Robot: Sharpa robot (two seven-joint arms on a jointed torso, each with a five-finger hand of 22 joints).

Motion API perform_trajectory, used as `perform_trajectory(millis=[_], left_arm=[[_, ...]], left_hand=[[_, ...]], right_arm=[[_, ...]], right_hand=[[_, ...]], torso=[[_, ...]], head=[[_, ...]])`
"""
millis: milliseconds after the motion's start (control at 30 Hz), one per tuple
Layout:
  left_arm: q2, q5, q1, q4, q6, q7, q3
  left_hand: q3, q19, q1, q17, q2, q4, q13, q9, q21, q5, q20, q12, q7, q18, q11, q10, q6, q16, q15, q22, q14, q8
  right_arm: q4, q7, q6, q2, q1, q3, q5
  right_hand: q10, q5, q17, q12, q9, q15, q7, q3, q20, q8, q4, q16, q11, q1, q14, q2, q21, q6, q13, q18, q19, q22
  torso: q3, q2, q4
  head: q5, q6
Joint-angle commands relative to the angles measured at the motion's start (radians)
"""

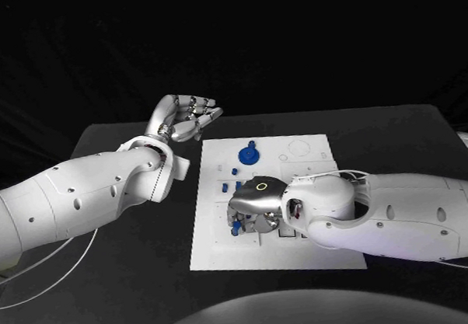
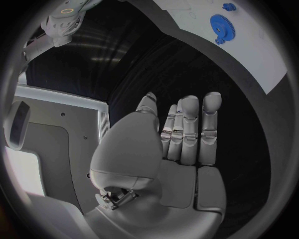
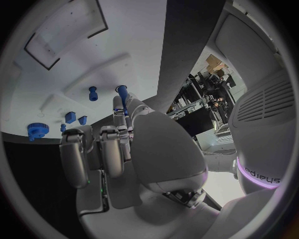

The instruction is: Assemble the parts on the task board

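**Inspector A:** Start with the biggest item.

**Inspector B:** The black desk [image 1: 121, 260] carries the white task board [image 1: 312, 255] at its middle. The right arm reaches in over the board's near half.

**Inspector A:** Right hand?

**Inspector B:** The right hand [image 1: 256, 206] sits low over the board's left-centre. In the right wrist view its fingers [image 3: 112, 149] are curled in, and a blue peg [image 3: 122, 94] rises at the fingertips, pinched between thumb and a finger as far as I can judge.

**Inspector A:** Left hand?

**Inspector B:** The left hand [image 1: 185, 119] hangs off the board, past its far left corner. Its fingers [image 2: 187, 129] are straight, side by side, and it holds nothing.

**Inspector A:** Loose parts?

**Inspector B:** A blue gear [image 1: 249, 155] lies on the board's far half, between the two hands, nearer the left. Small blue blocks [image 1: 230, 186] lie just beyond the right hand. Another short blue peg [image 3: 92, 93] stands on the board beside the pinched one.
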Motion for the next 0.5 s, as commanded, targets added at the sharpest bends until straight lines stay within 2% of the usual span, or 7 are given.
perform_trajectory(millis=[33,500], left_arm=[[0.002,-0.005,0.0,0.003,0.011,0.011,0.001],[0.001,-0.005,0.001,0.006,0.01,0.011,0.001]], left_hand=[[-0.005,0.008,0.001,0.0,0.011,0.0,-0.001,-0.002,-0.005,0.006,-0.002,-0.005,0.006,0.015,0.001,-0.006,-0.004,-0.001,0.005,-0.001,0.002,-0.007],[-0.005,0.009,0.001,0.001,0.012,0.0,-0.001,-0.002,-0.004,0.006,-0.002,-0.005,0.006,0.014,0.001,-0.006,-0.004,-0.001,0.005,-0.001,0.002,-0.007]], right_arm=[[-0.004,-0.005,0.02,0.001,-0.002,-0.001,-0.014],[-0.021,-0.003,0.035,0.014,-0.006,-0.001,-0.007]], right_hand=[[-0.004,0.003,0.263,-0.003,0.009,0.005,-0.002,0.006,0.01,0.005,0.0,0.004,0.001,0.005,0.106,0.001,0.005,0.02,-0.001,-0.014,0.105,0.263],[-0.016,0.003,0.263,-0.005,0.006,0.008,-0.001,0.002,0.013,-0.005,0.007,0.004,0.003,-0.007,0.106,-0.013,0.005,0.011,-0.001,-0.014,0.105,0.263]], torso=[[-0.0004,0.0,0.0004],[-0.0001,0.0,0.0012]], head=[[-0.001,0.0],[0.0,0.0]])
